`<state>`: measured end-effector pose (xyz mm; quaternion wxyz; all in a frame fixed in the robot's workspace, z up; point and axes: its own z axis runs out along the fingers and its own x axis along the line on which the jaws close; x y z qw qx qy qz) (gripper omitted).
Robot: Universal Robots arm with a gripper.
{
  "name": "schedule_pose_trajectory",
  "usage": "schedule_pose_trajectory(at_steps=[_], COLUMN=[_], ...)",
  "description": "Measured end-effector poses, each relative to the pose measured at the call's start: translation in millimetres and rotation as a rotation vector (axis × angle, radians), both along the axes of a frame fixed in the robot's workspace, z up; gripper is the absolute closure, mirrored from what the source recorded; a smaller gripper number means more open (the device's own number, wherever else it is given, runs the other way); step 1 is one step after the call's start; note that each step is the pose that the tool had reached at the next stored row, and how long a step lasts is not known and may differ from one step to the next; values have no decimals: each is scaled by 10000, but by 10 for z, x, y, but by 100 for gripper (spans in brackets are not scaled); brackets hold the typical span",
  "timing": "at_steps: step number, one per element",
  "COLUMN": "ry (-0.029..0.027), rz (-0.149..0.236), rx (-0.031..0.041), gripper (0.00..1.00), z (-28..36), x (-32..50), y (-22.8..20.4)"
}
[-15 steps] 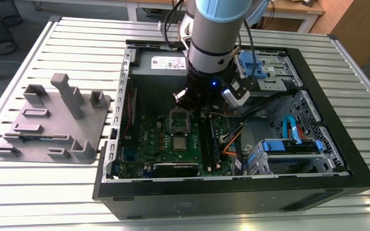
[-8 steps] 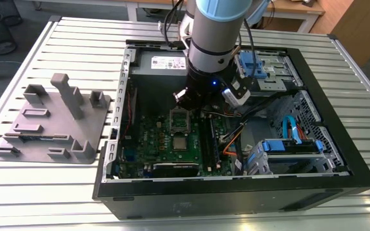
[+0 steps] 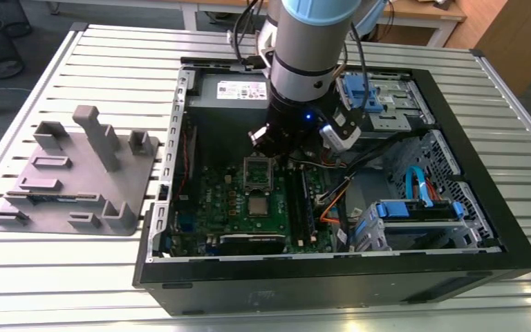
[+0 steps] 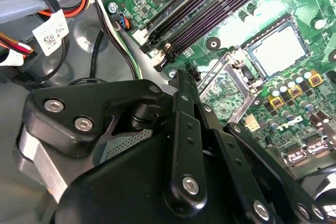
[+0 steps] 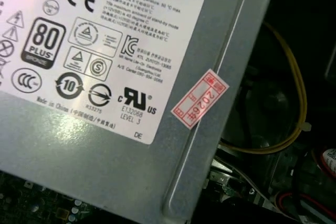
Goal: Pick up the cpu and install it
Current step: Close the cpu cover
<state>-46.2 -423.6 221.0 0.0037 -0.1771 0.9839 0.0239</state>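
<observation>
Cpu (image 3: 258,205): small flat square with a pale silver-grey top that catches the light. It lies level and face up on the green motherboard (image 3: 233,207) inside the opened case. In the exterior view it sits just toward six o'clock of the picture's centre. It is also at six o'clock from the flipped-open metal frame (image 3: 258,173), close beside it but apart. In the second wrist view the cpu (image 4: 276,51) fills a dark square surround (image 4: 255,62). Its edges run parallel to the surround, so it looks seated, not skewed. Top bare and uncovered. In the exterior view, long dark memory slots (image 3: 295,200) run alongside at three o'clock.
</observation>
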Motion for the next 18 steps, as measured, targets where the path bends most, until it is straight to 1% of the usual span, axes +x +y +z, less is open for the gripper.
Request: schedule_pose_trajectory(at_steps=[4,5,11,15,18], ry=[0,0,0,0,0], rz=[28,126,1043,1138,1174], rx=[-1,-2,-2,-1,0], gripper=[89,89,89,89,89], z=[1,1,1,-4,-17], x=[0,0,0,19,42], y=[0,0,0,2,13])
